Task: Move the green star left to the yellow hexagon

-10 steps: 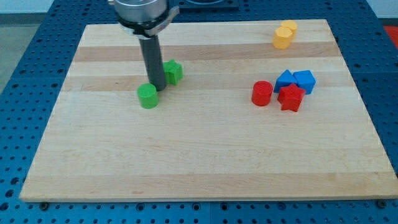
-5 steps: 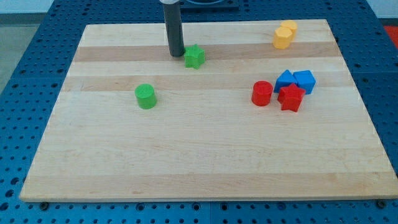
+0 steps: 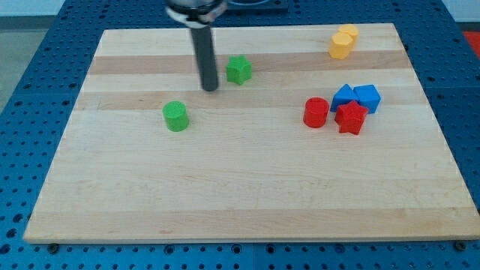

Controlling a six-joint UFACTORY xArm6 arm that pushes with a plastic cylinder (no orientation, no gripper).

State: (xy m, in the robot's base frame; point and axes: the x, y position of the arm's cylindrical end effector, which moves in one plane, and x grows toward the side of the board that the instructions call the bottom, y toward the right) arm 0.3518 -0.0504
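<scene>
The green star (image 3: 239,69) lies on the wooden board near the view's top, left of centre. My tip (image 3: 210,88) stands just to its lower left, a small gap apart from it. The yellow hexagon (image 3: 340,46) sits at the view's top right, touching a second yellow block (image 3: 349,34) behind it. The star is far to the left of the hexagon.
A green cylinder (image 3: 176,116) stands to the lower left of my tip. At the view's right a red cylinder (image 3: 316,112), a red star (image 3: 350,118) and two blue blocks (image 3: 344,97) (image 3: 367,97) are clustered. The board's edge (image 3: 247,238) runs along the bottom.
The green star has moved up and to the right, away from the green cylinder. My tip went up with it, then pulled back down and left of the star.
</scene>
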